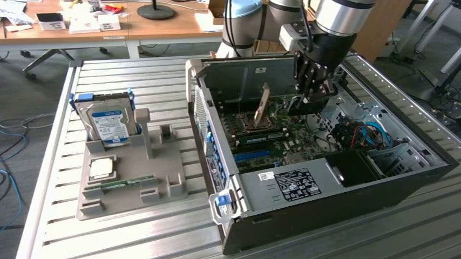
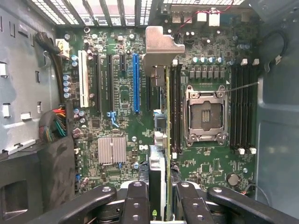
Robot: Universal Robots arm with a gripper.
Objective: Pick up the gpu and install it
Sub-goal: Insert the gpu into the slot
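The gpu [image 2: 157, 163] hangs edge-on between my gripper's [image 2: 158, 189] black fingers: a green board with a black cooler and a silver end bracket [image 2: 161, 46]. My gripper is shut on it. It hangs over the motherboard, between the long blue slot [image 2: 136, 81] and the empty processor socket [image 2: 205, 114]. The exterior view has my gripper [image 1: 316, 96] lowered inside the open computer case [image 1: 346, 199], with the dark gpu [image 1: 310, 104] just under it, above the green motherboard [image 1: 281, 137].
On the exterior view's left, a grey fixture [image 1: 162, 178] carries a hard drive [image 1: 108, 121], a processor chip [image 1: 101, 168] and a memory stick [image 1: 119, 184]. Case walls, blue and red cables [image 1: 364, 135] and a power supply [image 1: 295, 183] crowd the motherboard. A silver heatsink [image 2: 112, 150] sits beside the slots.
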